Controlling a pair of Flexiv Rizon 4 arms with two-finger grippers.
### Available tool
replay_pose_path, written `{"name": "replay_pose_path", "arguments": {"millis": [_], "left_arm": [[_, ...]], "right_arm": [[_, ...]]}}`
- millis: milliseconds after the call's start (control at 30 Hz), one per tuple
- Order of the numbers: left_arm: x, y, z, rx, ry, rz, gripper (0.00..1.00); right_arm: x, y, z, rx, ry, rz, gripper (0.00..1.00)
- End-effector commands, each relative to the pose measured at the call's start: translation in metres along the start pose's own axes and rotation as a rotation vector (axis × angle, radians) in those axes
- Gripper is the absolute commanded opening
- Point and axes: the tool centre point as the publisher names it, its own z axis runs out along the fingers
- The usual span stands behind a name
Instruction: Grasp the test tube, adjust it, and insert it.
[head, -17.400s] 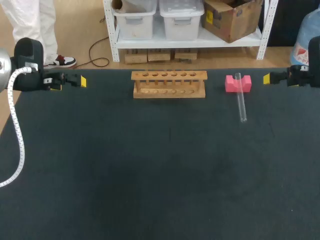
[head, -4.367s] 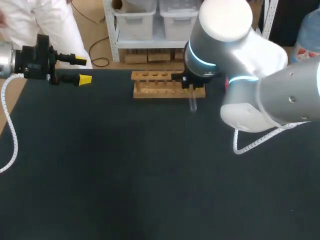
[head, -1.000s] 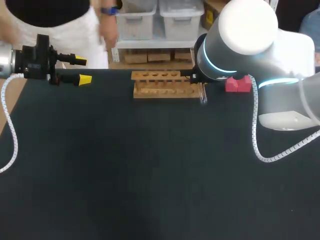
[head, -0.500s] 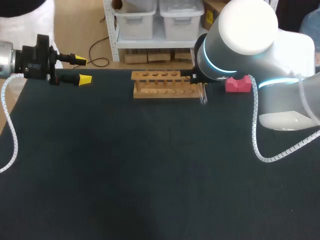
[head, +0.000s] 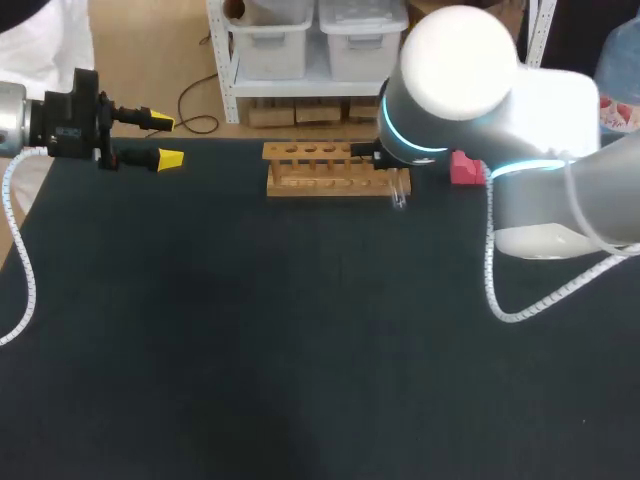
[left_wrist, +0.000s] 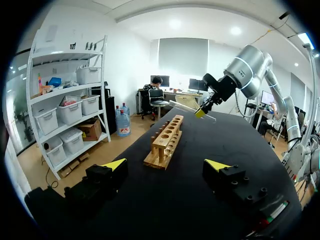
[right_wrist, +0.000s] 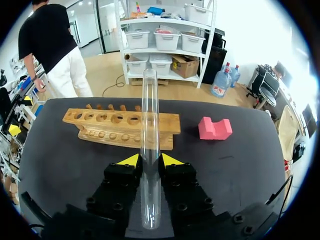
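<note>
Compared with half a second before, my right arm (head: 460, 90) had slid a little leftward along the wooden test tube rack with its row of holes (head: 335, 170), carrying the clear glass test tube (right_wrist: 149, 125) with it. The right gripper (right_wrist: 150, 161) was clamped narrowly on the tube, both yellow-tipped fingers pressing it from either side. Most of the tube's length projected ahead of the fingers and a shorter part ran back under the wrist. I judged that this left a short lower end to feed into a hole. From the left wrist view the tube hung tilted above the rack's far end, not yet upright or in any hole, so I judged the adjusting step unfinished. The pink notched foam block (head: 462, 168) sat just beside the rack, without the tube. My left gripper (head: 165, 140) was at the far-left edge of the dark table (head: 300, 350), fingers spread wide and holding nothing, well apart from the rack and, I supposed, out of the way.
</note>
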Motion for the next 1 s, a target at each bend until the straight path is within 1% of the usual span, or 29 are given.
{"name": "replay_pose_path", "arguments": {"millis": [33,333,1000], "left_arm": [[0.001,0.000,0.000,-0.001,-0.005,0.004,1.00],[0.001,0.000,0.000,-0.001,-0.005,0.004,1.00],[0.001,0.000,0.000,-0.001,-0.005,0.004,1.00]], "right_arm": [[-0.007,0.009,0.015,0.007,0.014,-0.002,0.00],[-0.008,0.016,0.030,0.010,0.043,-0.011,0.00],[-0.006,0.019,0.044,0.011,0.084,-0.018,0.00]]}}
